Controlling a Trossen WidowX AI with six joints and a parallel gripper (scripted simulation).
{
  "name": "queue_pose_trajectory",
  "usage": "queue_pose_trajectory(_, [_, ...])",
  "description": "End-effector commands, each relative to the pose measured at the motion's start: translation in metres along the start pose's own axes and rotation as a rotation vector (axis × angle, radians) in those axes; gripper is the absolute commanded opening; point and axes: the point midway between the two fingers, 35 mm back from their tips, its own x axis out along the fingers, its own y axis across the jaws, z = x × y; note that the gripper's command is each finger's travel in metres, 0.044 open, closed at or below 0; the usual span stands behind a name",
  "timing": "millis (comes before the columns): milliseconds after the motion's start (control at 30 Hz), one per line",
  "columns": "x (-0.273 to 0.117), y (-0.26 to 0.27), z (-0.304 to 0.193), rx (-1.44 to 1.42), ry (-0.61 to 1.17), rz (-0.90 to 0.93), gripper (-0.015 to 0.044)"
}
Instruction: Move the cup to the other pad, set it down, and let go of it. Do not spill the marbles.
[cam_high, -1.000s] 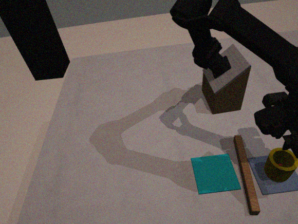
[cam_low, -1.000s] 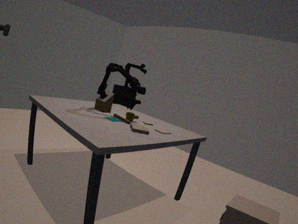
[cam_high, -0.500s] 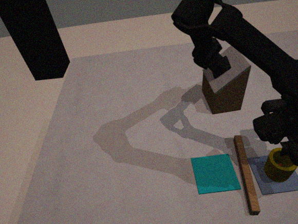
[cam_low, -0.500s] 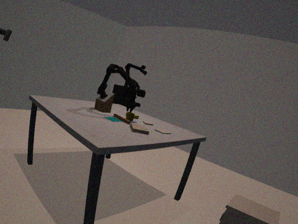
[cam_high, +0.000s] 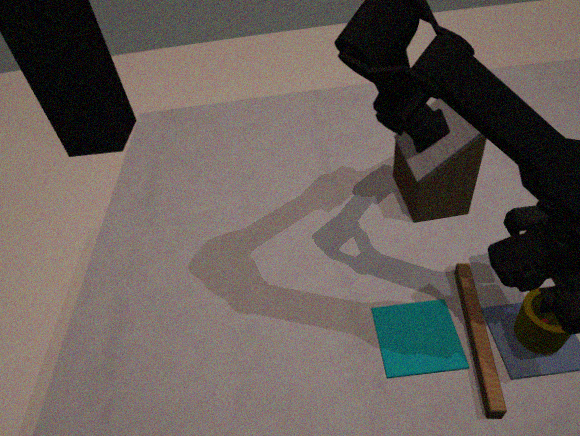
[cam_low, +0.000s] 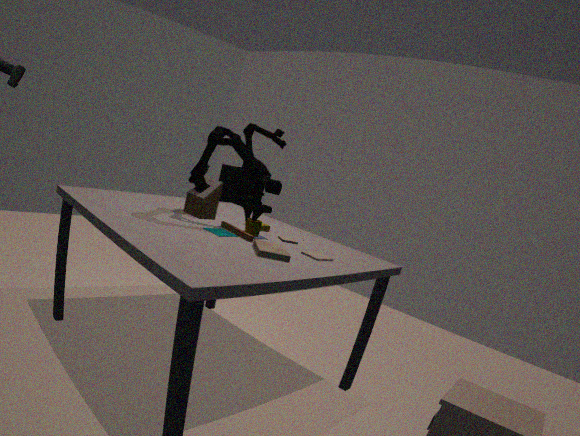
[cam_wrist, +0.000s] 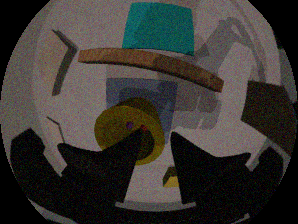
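Observation:
The yellow cup (cam_high: 537, 336) (cam_low: 253, 228) (cam_wrist: 106, 131) stands upright on the blue-grey pad (cam_high: 520, 369) (cam_wrist: 115, 88). A purple marble (cam_wrist: 130, 125) and a red marble (cam_wrist: 144, 128) show inside it. The teal pad (cam_high: 417, 332) (cam_low: 219, 232) (cam_wrist: 159, 25) lies beside the wooden bar. My gripper (cam_high: 562, 316) (cam_low: 252, 218) (cam_wrist: 156, 133) is partly open at the cup. In the wrist view one fingertip overlaps the cup's mouth and the other is beyond its rim. Contact cannot be made out, and the gripper hides part of the cup in the top view.
The wooden bar (cam_high: 480, 340) (cam_low: 236, 230) (cam_wrist: 150, 60) lies between the pads. A small yellow block (cam_wrist: 171, 180) is close to the cup. A brown box (cam_high: 442, 192) (cam_low: 201, 206) (cam_wrist: 270, 112) stands under the arm's base. A pale slab (cam_low: 271, 250) lies near the cup.

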Motion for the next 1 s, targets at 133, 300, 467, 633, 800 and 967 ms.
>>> queue_pose_trajectory(133, [0.0125, -0.0013, 0.0008, -0.004, -0.007, 0.001, 0.0167])
queue_pose_trajectory(300, [0.0109, -0.0014, 0.0006, -0.001, -0.002, -0.002, 0.0153])
queue_pose_trajectory(467, [0.0109, -0.0014, 0.0006, -0.001, -0.002, -0.002, 0.0120])
queue_pose_trajectory(633, [0.0109, -0.0014, 0.0006, -0.001, -0.002, -0.002, 0.0087])
queue_pose_trajectory(800, [0.0109, -0.0014, 0.0006, -0.001, -0.002, -0.002, 0.0053])
queue_pose_trajectory(967, [0.0109, -0.0014, 0.0006, -0.001, -0.002, -0.002, 0.0020])
